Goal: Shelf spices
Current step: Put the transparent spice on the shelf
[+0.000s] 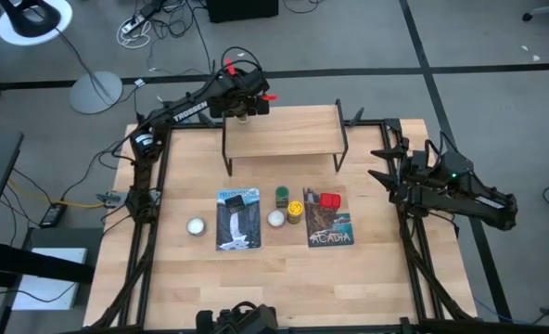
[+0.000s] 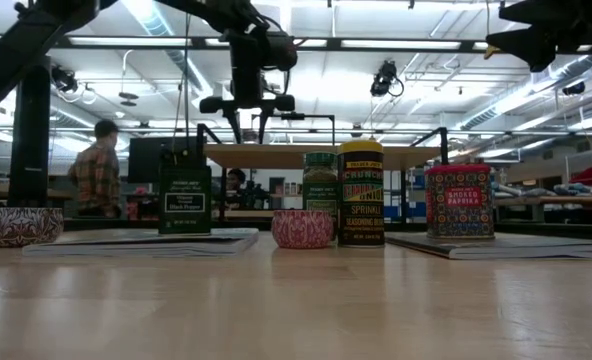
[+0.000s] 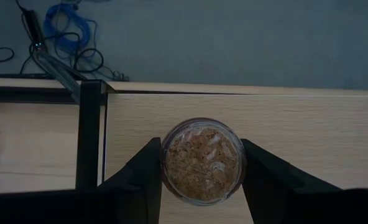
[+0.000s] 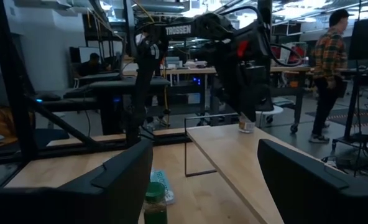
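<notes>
Over the shelf [image 1: 284, 133], left fingers [image 3: 143, 180] clasp the tiny brown jar [image 3: 202, 162]; right fingers [image 4: 308, 180] spread wide.

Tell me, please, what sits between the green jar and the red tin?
In the low view, the yellow-capped jar stands between the green jar and the red tin.

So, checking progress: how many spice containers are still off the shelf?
4, all on the table: green jar, yellow-capped jar, red tin on the right book, dark square tin on the left book. The fifth, a brown jar, is at the shelf.
</notes>
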